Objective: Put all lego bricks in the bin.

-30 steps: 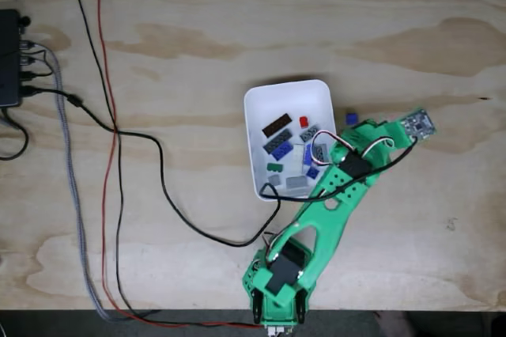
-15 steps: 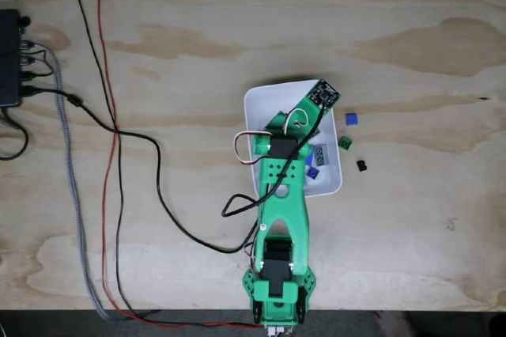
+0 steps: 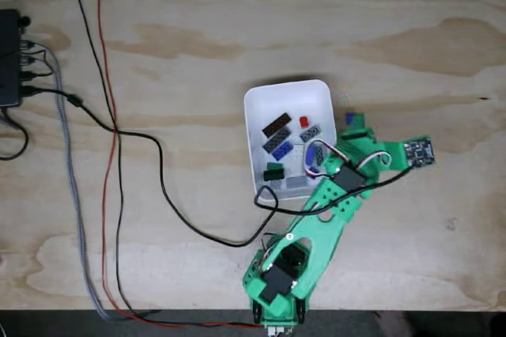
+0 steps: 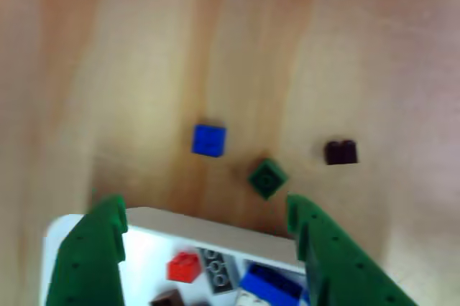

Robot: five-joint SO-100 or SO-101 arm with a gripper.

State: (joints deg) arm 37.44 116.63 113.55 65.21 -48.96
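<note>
Tool (image 4: 205, 238) moved half open and empty over the bin's (image 4: 215, 221) far rim, likely lining up the next pick. Beyond the bin on the desk (image 4: 144, 54): green brick (image 4: 267, 177), blue brick (image 4: 209, 140), dark brick (image 4: 340, 152).

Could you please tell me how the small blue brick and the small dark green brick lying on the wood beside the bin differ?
The small blue plastic brick is bright blue, while the small dark green plastic brick is deep green. In the other view the blue brick lies roughly square to the picture edges; the green brick is turned cornerwise, like a diamond. The green brick lies nearer the white plastic bin than the blue one. Both are similar in size and rest on the wooden table, outside the bin.
</note>
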